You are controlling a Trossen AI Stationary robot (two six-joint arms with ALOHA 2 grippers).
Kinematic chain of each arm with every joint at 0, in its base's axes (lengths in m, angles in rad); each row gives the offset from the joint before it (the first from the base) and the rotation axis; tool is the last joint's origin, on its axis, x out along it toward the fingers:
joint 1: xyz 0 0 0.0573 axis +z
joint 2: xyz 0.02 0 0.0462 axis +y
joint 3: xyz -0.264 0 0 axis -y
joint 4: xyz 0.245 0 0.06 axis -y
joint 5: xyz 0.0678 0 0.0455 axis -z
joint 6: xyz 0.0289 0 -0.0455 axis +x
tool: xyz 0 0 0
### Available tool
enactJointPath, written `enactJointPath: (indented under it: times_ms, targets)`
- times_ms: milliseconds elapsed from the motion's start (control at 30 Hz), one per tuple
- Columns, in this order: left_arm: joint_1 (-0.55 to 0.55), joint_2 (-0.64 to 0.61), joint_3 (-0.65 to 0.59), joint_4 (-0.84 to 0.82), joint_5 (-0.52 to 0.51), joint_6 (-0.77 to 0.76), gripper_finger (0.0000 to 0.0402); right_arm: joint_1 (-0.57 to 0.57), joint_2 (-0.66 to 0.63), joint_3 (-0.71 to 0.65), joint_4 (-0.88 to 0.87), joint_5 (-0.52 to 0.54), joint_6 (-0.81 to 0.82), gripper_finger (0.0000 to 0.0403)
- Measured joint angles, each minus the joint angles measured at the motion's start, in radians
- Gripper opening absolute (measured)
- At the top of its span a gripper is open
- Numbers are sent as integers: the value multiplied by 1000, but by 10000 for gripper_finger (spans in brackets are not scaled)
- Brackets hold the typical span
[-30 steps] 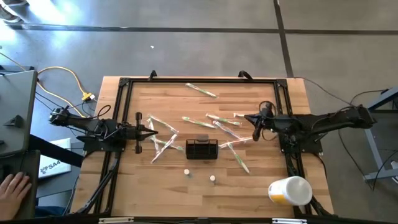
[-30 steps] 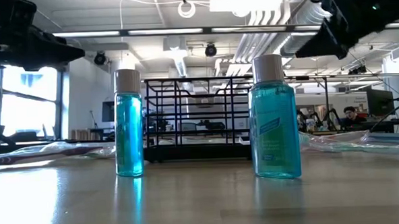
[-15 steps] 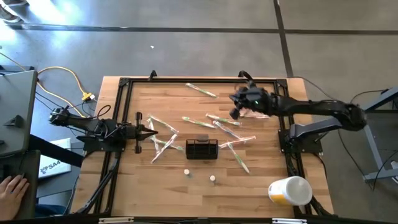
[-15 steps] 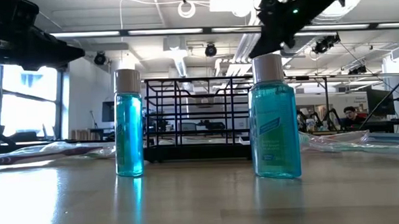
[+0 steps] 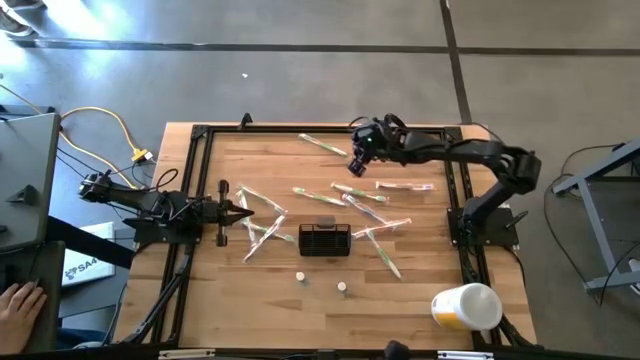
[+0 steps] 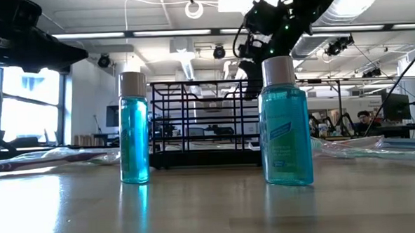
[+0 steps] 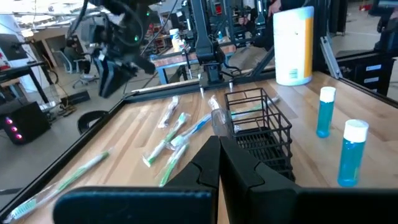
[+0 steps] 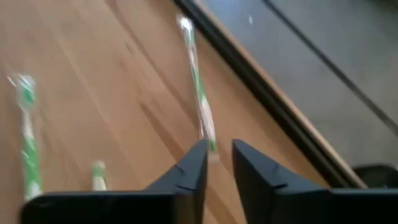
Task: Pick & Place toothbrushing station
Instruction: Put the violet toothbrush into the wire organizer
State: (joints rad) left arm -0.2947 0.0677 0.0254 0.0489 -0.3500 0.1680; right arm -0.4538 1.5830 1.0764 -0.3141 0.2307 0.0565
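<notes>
A: From above, what is changing?
B: The right gripper [image 5: 356, 163] has swung out over the bench's [image 5: 420, 290] far side, beside a wrapped toothbrush [image 5: 324, 145]; the black mesh caddy [image 5: 325, 238] is sitting mid-bench, untouched.

A: And the wrist views?
B: Right jaws are parting slightly, holding nothing; the left gripper [image 7: 217, 163] is waiting, jaws closed and empty.

The caddy [image 5: 325, 239] is sitting near the middle of the table [image 5: 420, 290], with two small bottles [image 5: 300, 276] [image 5: 342, 287] standing just beside it at six o'clock. Wrapped toothbrushes [image 5: 355, 190] are lying scattered from nine through twelve to four o'clock of the caddy, one [image 5: 323, 145] lying apart near the far rail. A large cup [image 5: 466, 306] is standing at the table's five o'clock corner
</notes>
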Motion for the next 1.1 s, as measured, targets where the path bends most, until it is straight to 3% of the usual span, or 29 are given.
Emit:
enactJointPath:
  times_ms: [133,233,367,500,800,1100]
  targets:
    - [0,0,0,-4,1,-1,0,1,5,23,-113,-6,0,149]
    - [0,0,0,-7,1,3,0,2,4,69,-292,-26,42,185]
    - [0,0,0,-13,2,8,0,-6,2,143,-608,-90,175,198]
    - [0,0,0,-15,3,8,0,3,2,159,-801,-100,176,190]
    - [0,0,0,-19,3,-23,0,2,6,154,-854,-108,166,165]
    - [0,0,0,-19,2,-16,0,1,6,46,-818,-120,149,151]
